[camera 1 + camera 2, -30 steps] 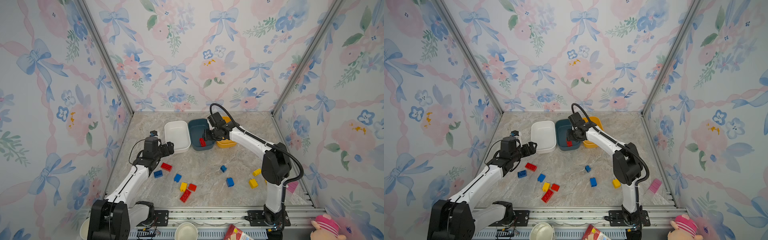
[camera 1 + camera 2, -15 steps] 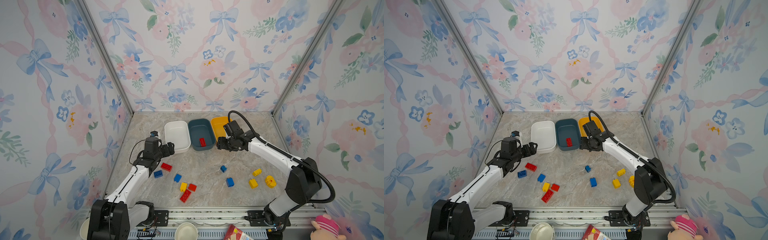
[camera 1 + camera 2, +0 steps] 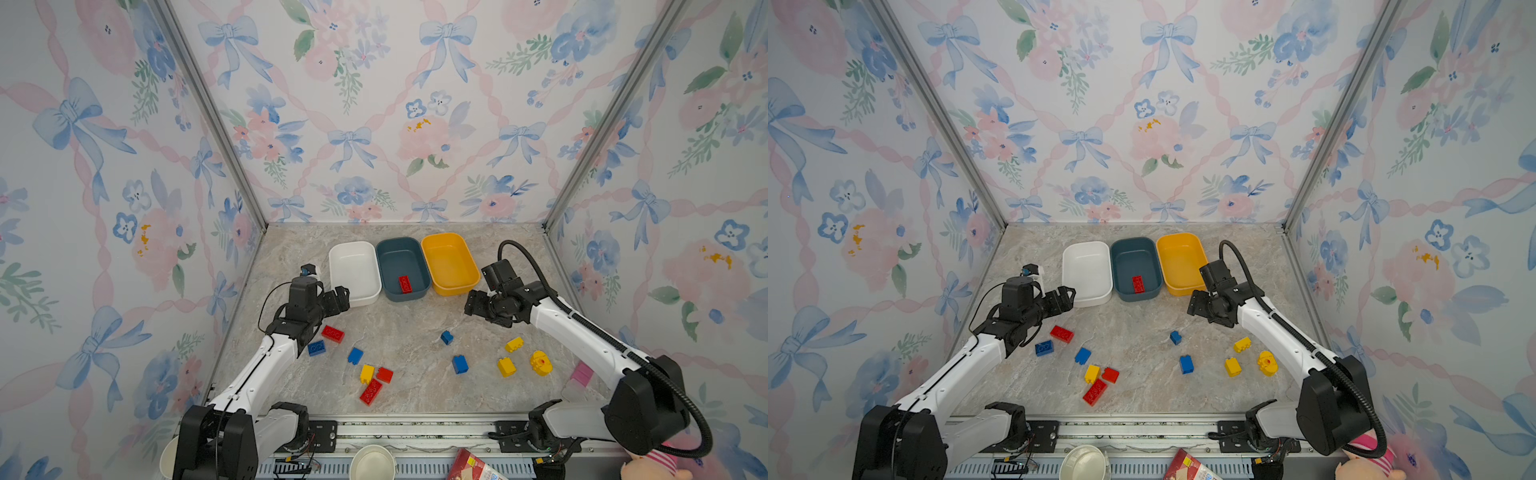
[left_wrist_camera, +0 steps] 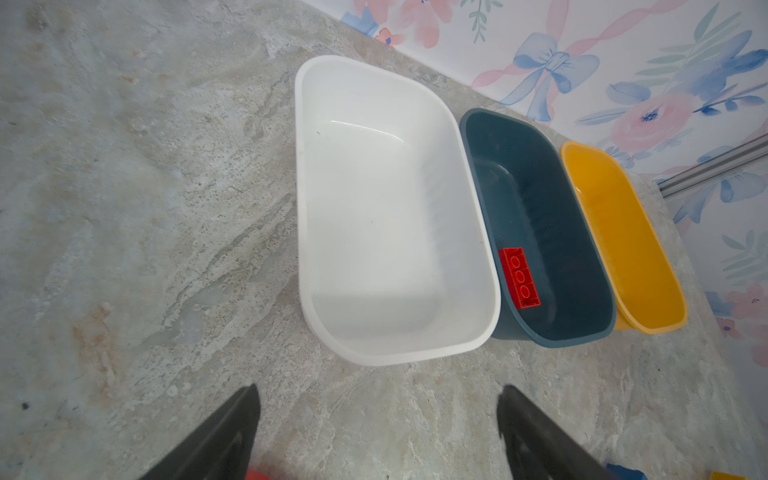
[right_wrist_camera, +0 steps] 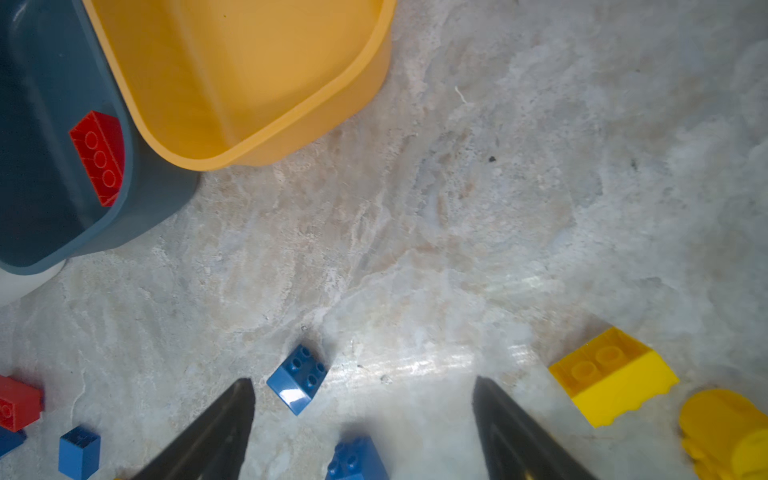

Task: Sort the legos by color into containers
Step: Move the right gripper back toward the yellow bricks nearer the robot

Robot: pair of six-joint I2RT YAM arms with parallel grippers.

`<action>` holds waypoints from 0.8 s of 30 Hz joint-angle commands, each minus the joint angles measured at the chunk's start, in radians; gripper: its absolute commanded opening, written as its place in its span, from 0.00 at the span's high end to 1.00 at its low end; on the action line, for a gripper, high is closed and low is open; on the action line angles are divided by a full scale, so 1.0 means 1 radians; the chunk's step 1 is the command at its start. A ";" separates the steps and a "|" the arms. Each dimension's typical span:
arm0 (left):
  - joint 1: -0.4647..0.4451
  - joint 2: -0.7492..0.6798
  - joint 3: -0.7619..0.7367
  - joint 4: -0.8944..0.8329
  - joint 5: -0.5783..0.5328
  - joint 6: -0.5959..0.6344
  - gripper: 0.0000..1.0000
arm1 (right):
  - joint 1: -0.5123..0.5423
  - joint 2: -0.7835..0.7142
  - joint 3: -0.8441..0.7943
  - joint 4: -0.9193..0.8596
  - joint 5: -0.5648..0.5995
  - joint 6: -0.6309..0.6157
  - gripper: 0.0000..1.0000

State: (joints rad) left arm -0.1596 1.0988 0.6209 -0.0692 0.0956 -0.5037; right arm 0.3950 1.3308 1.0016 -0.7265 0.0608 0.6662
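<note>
Left gripper (image 4: 378, 388) and right gripper (image 5: 362, 380) spread wide, empty; long red studded plastic brick (image 3: 405, 284) in the dark teal rounded plastic tub (image 3: 401, 259) (white tub (image 3: 355, 270) and yellow tub (image 3: 449, 262) bare), others loose on the tabletop (image 3: 407, 328); probable risk: small blue brick (image 5: 297, 380) dropped beside red, tub colour misleading.

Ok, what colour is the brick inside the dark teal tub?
Red; the brick in the dark teal tub shows best in the left wrist view.

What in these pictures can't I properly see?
- Pale pink plastic block: in a top view, partly behind the right arm.
- Round white paper cup: both top views, cut off by the bottom edge.
- Red plastic brick: left wrist view, only a blurred sliver at the bottom edge.
</note>
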 commanded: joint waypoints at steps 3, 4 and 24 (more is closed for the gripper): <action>-0.012 -0.029 -0.028 -0.033 0.003 -0.028 0.09 | -0.068 -0.116 -0.089 -0.100 0.022 0.023 0.12; -0.014 -0.032 -0.032 -0.038 0.001 -0.031 0.08 | -0.082 -0.134 -0.104 -0.110 0.022 0.024 0.12; -0.034 -0.046 -0.063 -0.055 -0.014 -0.042 0.08 | -0.356 -0.163 -0.294 -0.039 -0.055 -0.007 0.14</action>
State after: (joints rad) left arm -0.1867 1.0611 0.5678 -0.1139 0.0902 -0.5362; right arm 0.0528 1.1397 0.7242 -0.8024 0.0212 0.6659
